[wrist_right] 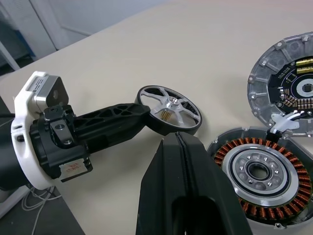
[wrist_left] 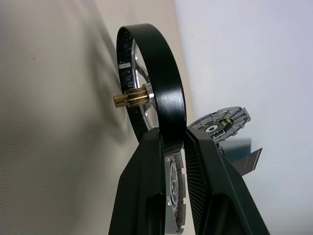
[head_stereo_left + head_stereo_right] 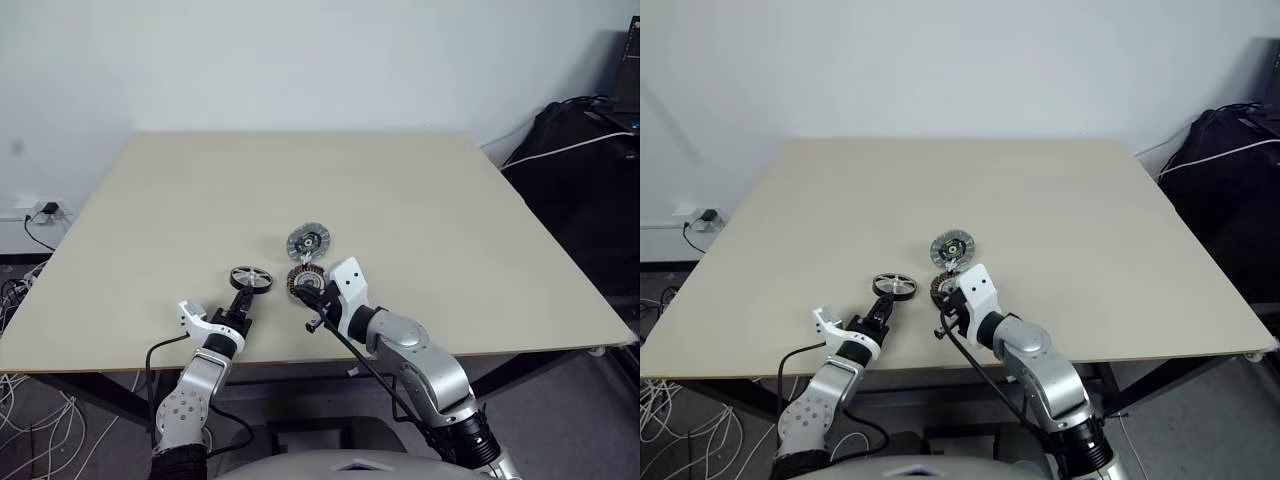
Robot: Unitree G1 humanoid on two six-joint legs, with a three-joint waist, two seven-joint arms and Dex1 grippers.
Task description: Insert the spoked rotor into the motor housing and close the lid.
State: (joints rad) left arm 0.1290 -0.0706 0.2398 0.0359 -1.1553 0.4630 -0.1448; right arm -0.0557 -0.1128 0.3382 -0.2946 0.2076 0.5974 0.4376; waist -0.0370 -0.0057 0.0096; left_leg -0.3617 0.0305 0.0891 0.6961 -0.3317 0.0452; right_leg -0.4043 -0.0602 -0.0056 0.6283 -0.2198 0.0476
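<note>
One spoked rotor (image 3: pixel 251 278), one motor housing (image 3: pixel 305 281), one lid (image 3: pixel 310 242) — all on the table (image 3: pixel 150 200). My left gripper (image 3: pixel 239 300) clamps the rotor's rim; my right gripper (image 1: pixel 182 147), fingers pressed together and empty, sits just beside the housing — the lid lies right behind it.

Looks like robotics lab or office test room. Plain white wall (image 3: pixel 300 60), no decor. Bare light wooden table (image 3: pixel 300 190) on dark metal legs, used as workbench. Wall socket with plugged adapter (image 3: pixel 42 210) at left, loose cable tangle (image 3: pixel 25 410) on floor below it. Black bag (image 3: pixel 580 180) with white cable (image 3: pixel 560 152) at right.
</note>
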